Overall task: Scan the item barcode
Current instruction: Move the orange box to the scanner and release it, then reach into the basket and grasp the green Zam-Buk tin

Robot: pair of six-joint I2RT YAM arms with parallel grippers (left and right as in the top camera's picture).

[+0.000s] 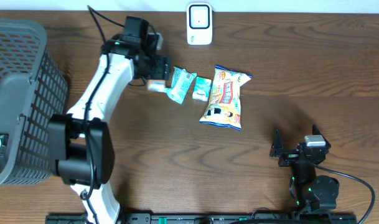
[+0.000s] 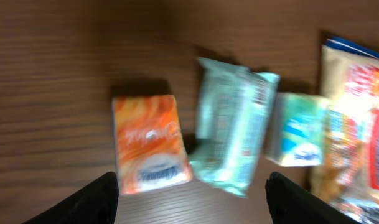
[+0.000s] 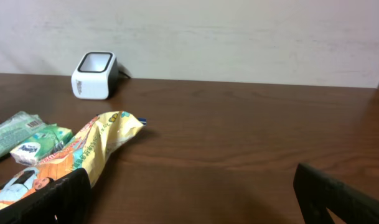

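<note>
Orange packet is seen lying flat on the wooden table, just ahead of the left gripper and closer to one finger than the other. No contact can be made out. The jaws are spread wide and nothing is held. A teal packet is found just beside the orange one, then a small green packet and a snack bag. The white scanner is set well apart, at the far edge. The right gripper is also held wide open, empty.
</note>
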